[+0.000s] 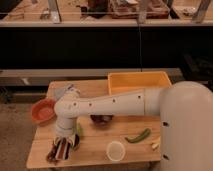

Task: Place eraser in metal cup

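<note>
My gripper (59,148) hangs from the white arm and points down at the table's front left corner. A dark oblong block with pale stripes, the eraser (56,151), is right at the gripper's tip, low over the wood. I cannot tell whether it is held. The metal cup (75,142), small with a dark inside, stands just right of the gripper and is partly hidden by the wrist.
On the wooden table (95,150) are an orange bowl (42,111) at the left edge, a blue-grey sponge (65,91) at the back left, a yellow bin (140,81), a dark bowl (101,120) under the arm, a white cup (115,150) and a green pepper (138,136).
</note>
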You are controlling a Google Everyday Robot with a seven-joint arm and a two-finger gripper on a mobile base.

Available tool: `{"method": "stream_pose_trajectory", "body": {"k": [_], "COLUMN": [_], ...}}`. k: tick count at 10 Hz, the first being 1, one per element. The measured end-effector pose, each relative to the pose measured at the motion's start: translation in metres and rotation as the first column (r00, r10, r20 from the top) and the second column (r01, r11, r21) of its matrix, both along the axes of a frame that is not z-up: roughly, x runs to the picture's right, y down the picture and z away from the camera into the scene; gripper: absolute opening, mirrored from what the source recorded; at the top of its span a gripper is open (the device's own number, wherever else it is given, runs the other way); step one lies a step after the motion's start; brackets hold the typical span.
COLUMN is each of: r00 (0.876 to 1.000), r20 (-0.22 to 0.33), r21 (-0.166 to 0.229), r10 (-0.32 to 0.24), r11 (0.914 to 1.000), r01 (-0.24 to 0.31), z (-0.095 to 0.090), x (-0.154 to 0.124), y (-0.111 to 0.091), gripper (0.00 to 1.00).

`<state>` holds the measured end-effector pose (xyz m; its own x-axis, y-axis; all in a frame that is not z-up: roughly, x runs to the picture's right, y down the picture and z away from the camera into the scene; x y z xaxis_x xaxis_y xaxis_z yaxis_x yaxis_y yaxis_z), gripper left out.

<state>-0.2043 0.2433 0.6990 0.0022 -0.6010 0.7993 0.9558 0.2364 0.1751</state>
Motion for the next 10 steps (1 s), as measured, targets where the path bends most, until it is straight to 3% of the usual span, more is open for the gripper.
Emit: {"method": "stream_pose_trajectory", "body": {"k": [3, 7, 10], "r00": [1.000, 0.998, 0.998], "r20": [-0.010, -0.057, -0.054], "r21": [0.004, 0.012, -0.015], "r10": [-0.003, 0.031, 0.035], "r11": [1.0000, 0.9995, 0.9992], "r01": [0.003, -0.030, -0.036], "z": [0.001, -0.011, -0.003], "x": [0.006, 0.034, 0.036], "y": [-0.003, -0.040, -0.037], "gripper": [0.00, 0.00, 0.00]}}
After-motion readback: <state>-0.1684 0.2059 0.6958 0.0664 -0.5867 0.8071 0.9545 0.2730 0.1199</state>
